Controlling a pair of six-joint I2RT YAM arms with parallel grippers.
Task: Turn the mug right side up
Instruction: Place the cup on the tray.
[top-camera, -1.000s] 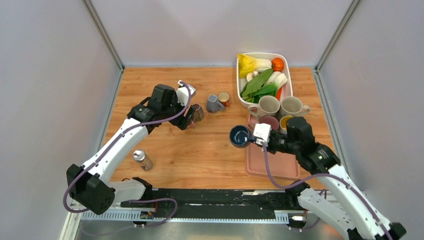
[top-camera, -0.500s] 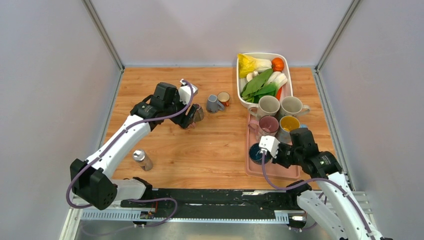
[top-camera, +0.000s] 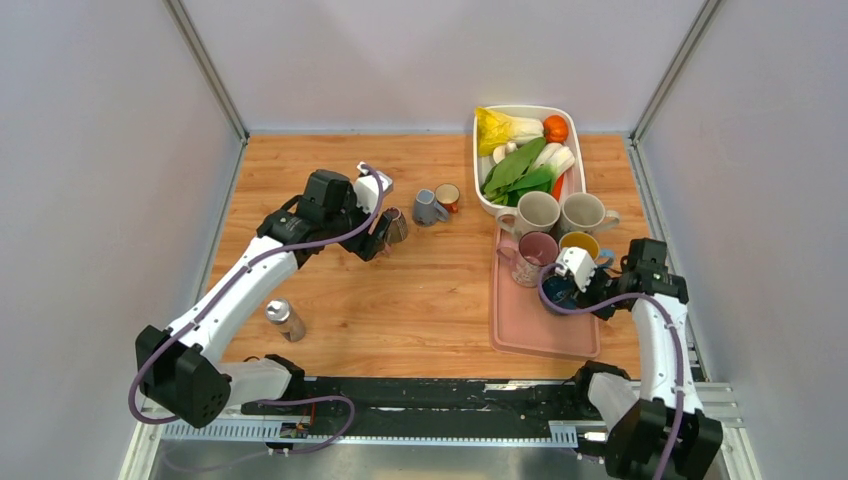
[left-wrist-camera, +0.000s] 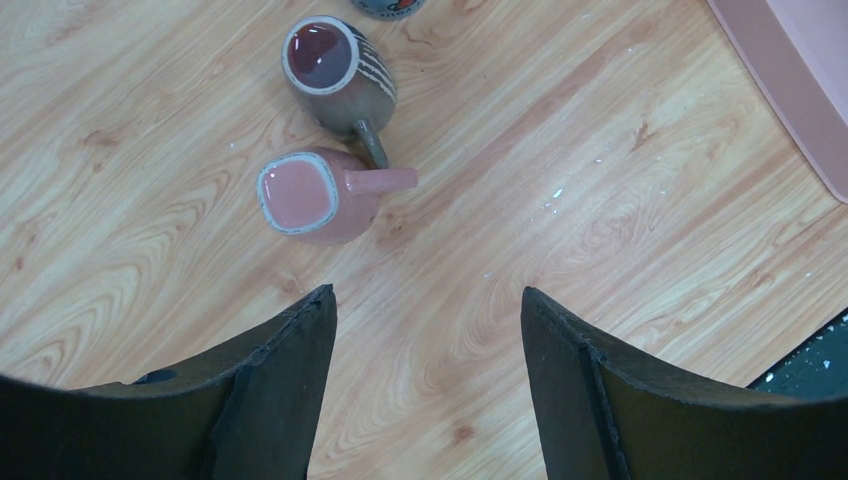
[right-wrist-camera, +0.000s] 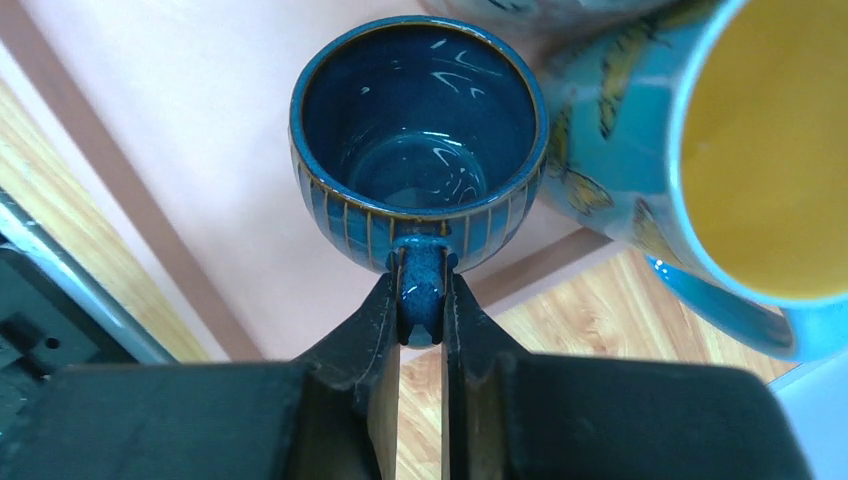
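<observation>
Where gripper (right-wrist-camera: 421, 300) clamps, mug (right-wrist-camera: 420, 120) handle sits.

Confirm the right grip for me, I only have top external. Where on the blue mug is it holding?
Observer: The right gripper is shut on the blue mug by its handle, pinched from both sides.
Operator: Mug seated on the tray?
Observer: Can't tell contact; it sits over the pink tray, close beside the yellow-lined mug.
Operator: Left side?
Observer: The left gripper is open and empty; the pink mug sits ahead of it, untouched.
</observation>
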